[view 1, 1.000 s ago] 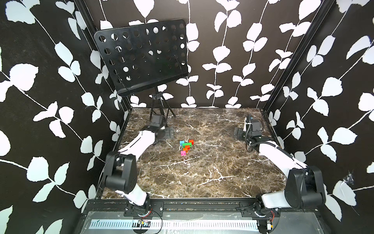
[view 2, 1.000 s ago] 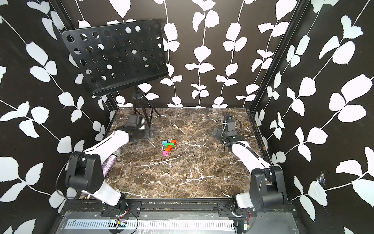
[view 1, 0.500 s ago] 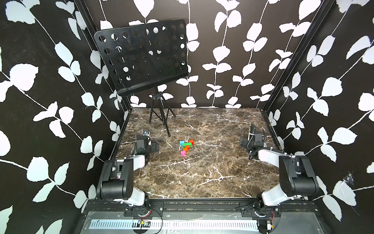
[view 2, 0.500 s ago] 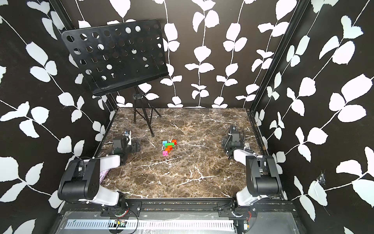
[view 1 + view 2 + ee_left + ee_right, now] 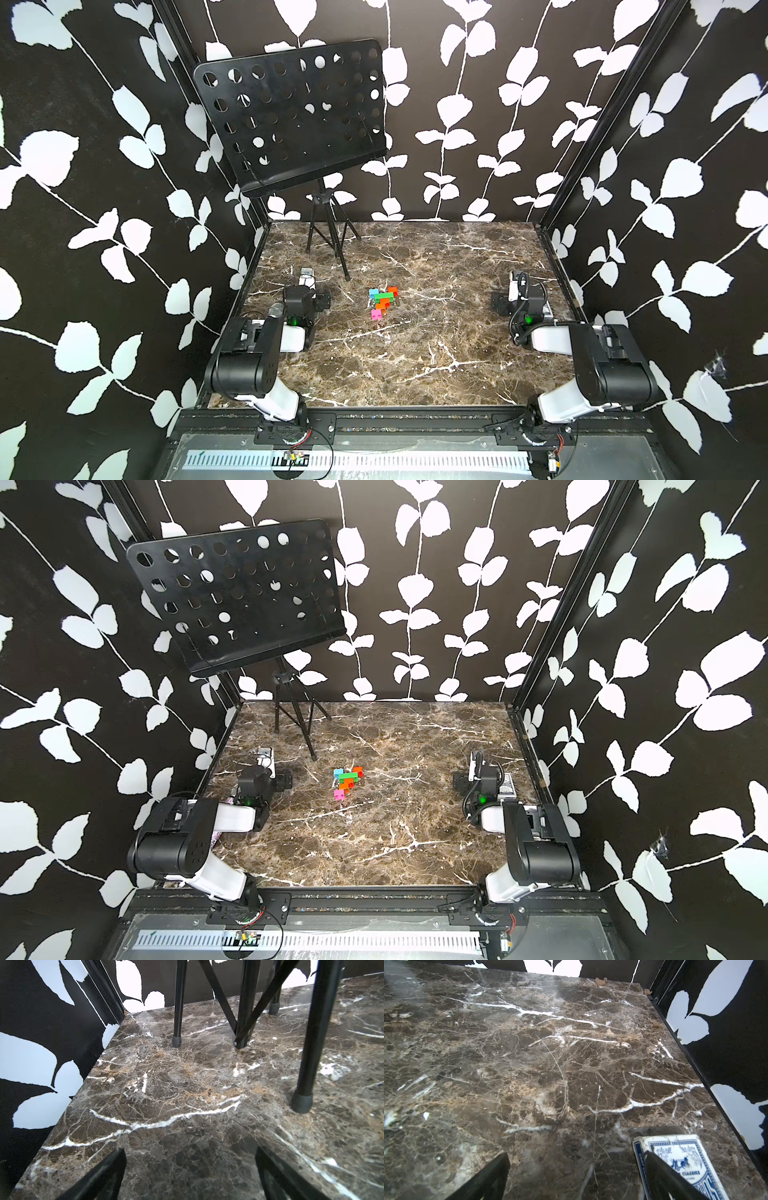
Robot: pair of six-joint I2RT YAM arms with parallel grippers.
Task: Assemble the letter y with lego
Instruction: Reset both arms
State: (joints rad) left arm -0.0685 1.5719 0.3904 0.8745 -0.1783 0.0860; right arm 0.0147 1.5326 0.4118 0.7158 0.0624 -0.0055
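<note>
So, your letter y (image 5: 382, 302) lay joined up near the middle of the tabletop (image 5: 415, 353), well apart from both arms. Left gripper (image 5: 190, 1153) sat low by the left edge near the stand (image 5: 291, 120) legs, fingers apart, empty. Right gripper (image 5: 576, 1157) sat by the right edge, fingers apart, empty, card box (image 5: 675, 1151) just beside it.

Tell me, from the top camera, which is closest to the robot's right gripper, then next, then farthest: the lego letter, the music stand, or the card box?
From the right gripper, in a top view:
1. playing-card box: right beside it, by the right wall.
2. lego letter y: middle of the table.
3. music stand: back left corner.
</note>
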